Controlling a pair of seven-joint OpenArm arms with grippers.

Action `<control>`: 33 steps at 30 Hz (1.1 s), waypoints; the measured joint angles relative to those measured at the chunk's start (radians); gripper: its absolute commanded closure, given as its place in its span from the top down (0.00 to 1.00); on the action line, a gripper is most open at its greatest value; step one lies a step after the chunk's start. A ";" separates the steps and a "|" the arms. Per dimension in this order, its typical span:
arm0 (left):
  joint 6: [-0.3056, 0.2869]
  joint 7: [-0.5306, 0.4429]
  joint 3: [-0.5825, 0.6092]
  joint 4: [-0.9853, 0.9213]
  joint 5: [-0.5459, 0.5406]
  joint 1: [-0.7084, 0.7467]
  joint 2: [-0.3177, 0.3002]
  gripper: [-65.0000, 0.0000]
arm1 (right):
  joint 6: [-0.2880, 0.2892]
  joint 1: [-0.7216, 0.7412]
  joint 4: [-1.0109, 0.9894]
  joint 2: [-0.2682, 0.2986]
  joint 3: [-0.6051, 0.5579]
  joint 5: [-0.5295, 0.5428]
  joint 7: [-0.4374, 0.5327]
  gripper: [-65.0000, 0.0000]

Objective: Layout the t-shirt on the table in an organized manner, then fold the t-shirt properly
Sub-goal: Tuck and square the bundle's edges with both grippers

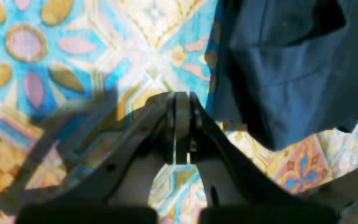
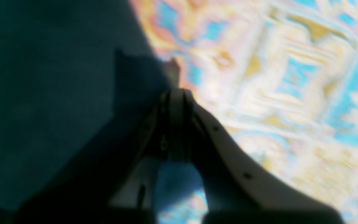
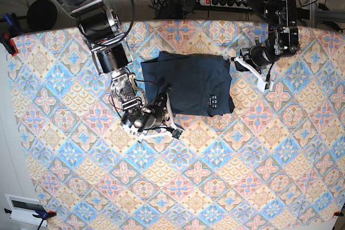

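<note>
The t-shirt [image 3: 187, 83] lies on the desk [image 3: 226, 187] only partly folded, in an uneven shape, its white neck label facing up near one corner. It sits between the two sets of fingers.

Left fingers [image 1: 182, 96]: pressed together, holding nothing. In the left wrist view they point at bare patterned cloth, with a folded edge of the t-shirt [image 1: 291, 77] just beside them.

Right fingers [image 2: 177, 93]: pressed together, holding nothing. In the right wrist view they sit at the garment's border, the dark fabric [image 2: 42, 93] on one side and the desk cloth [image 2: 291, 93] on the other. The view is blurred, so contact with the fabric cannot be confirmed.

Judgement: the fold appears unfinished. The step in hand is probably a tidy or a withdrawal.

Procedure for doing it well:
1. Keep both sets of fingers together while clearing the garment, so no edge is snagged.
2. Lift away from the fabric before moving sideways.
3. If an edge needs squaring, press it lightly with the fingers together and push toward the t-shirt's centre.
4. Avoid dragging the desk cloth, which would shift the fold.
</note>
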 measured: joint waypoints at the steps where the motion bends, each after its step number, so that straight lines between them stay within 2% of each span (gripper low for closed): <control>1: -0.001 0.000 0.000 0.000 0.014 -0.011 0.000 0.00 | -0.003 0.000 0.000 0.002 0.000 0.000 0.002 0.00; 5: -0.001 -0.005 0.001 -0.066 0.058 -0.077 0.001 0.00 | -0.001 -0.029 0.072 0.011 -0.002 0.003 -0.079 0.00; 9: -0.006 -0.011 0.008 -0.159 0.049 -0.160 -0.002 0.00 | 0.004 -0.127 0.254 0.101 -0.003 0.019 -0.105 0.00; 12: -0.001 -0.064 0.096 -0.217 0.066 -0.225 -0.008 0.00 | -0.002 -0.232 0.357 0.158 0.003 -0.005 -0.180 0.00; 15: -0.006 -0.142 0.196 -0.267 0.051 -0.269 -0.006 0.00 | 0.005 -0.306 0.472 0.180 -0.003 0.009 -0.182 0.00; 20: -0.003 -0.185 0.269 -0.310 0.052 -0.317 0.001 0.00 | 0.004 -0.406 0.587 0.206 0.002 0.010 -0.185 0.00; 23: 0.007 -0.183 0.253 -0.308 0.062 -0.325 0.017 0.00 | 0.005 -0.430 0.614 0.212 0.023 0.006 -0.187 0.00; 26: 0.004 -0.139 0.186 -0.272 0.058 -0.310 0.027 0.00 | 0.005 -0.413 0.615 0.203 0.081 0.019 -0.177 0.00; 30: 0.006 -0.146 0.027 -0.097 0.059 -0.191 0.017 0.00 | 0.006 -0.402 0.603 0.204 0.132 0.008 -0.190 0.00; 33: 0.011 -0.145 -0.018 0.029 0.070 -0.089 0.005 0.00 | 0.005 -0.317 0.544 0.203 0.139 0.007 -0.187 0.00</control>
